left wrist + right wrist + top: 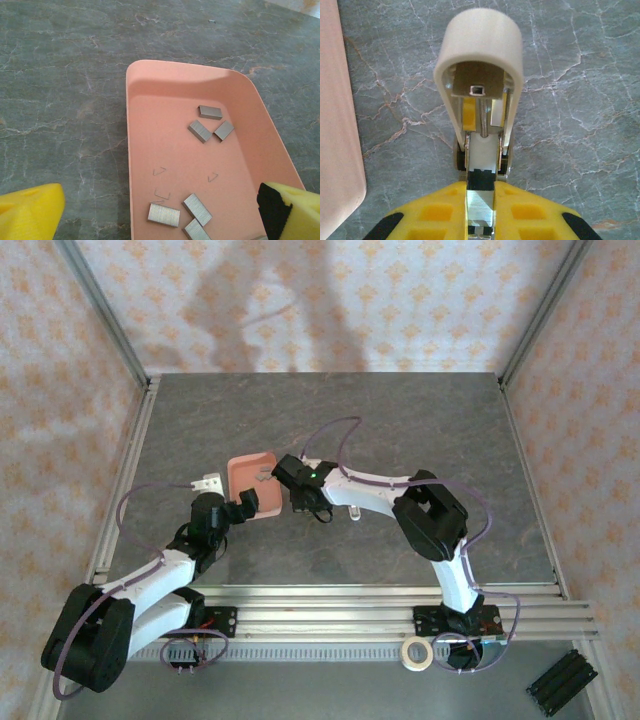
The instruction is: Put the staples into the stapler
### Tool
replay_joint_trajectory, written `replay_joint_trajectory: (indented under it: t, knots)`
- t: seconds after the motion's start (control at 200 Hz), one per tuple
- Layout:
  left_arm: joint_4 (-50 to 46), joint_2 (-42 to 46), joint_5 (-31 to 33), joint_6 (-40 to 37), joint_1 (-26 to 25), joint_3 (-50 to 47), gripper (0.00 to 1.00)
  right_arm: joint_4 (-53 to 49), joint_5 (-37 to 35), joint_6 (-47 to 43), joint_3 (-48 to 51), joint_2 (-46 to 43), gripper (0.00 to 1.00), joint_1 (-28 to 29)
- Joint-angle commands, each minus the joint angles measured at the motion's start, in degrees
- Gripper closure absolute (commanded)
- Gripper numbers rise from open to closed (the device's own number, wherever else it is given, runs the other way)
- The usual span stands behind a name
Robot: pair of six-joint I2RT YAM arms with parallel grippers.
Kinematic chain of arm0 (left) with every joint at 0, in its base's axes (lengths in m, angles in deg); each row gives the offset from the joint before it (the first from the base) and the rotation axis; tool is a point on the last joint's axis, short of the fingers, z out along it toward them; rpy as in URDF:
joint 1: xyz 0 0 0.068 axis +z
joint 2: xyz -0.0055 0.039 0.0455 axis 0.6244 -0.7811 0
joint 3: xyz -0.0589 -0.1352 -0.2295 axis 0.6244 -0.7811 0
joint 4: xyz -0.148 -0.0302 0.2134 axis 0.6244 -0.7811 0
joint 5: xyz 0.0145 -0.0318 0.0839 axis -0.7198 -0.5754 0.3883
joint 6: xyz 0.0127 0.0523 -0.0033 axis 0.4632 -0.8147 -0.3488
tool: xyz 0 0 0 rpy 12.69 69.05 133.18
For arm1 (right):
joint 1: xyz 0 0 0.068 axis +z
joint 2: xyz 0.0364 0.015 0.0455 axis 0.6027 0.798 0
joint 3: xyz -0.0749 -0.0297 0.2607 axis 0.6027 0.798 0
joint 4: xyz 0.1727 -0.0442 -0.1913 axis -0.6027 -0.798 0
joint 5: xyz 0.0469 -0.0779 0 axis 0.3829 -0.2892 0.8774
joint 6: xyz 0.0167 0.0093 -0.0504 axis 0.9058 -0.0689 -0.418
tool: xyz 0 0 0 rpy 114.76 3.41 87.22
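The stapler (480,115) lies open on the table, its pale cover (480,42) swung up and the silvery channel with its spring showing. My right gripper (481,210) is shut on the rear of that channel, just right of the salmon-pink tray (335,125). In the tray (165,130) lie grey staples: three strips (210,122) toward the far side, three more (180,215) near my fingers, and a few single bent staples (159,171). My left gripper (160,220) hangs open over the tray's near end, one yellow finger (30,210) outside the left rim. In the top view the left gripper (245,508) and right gripper (300,492) flank the tray (250,470).
The small white object (207,482) left of the tray is part of the left arm's wrist, and a small pale piece (355,512) lies beside the right arm. A tape roll (417,651) and a black block (562,681) sit beyond the front rail. Bare grey table (400,420) stretches behind.
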Motion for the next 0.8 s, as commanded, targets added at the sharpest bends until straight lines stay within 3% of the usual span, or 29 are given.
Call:
replay_joint_trajectory:
  t: [0.0,0.796]
  knots:
    - [1.3,-0.3,0.9,-1.2,0.6,-0.1,0.00,-3.9,-0.4,-0.8,-1.2,0.9,0.82,0.6]
    - [-0.9,2.0,0.4,-1.8,0.7,0.5,0.00,1.4,-0.9,-1.8,1.3,-5.2,0.71,0.5]
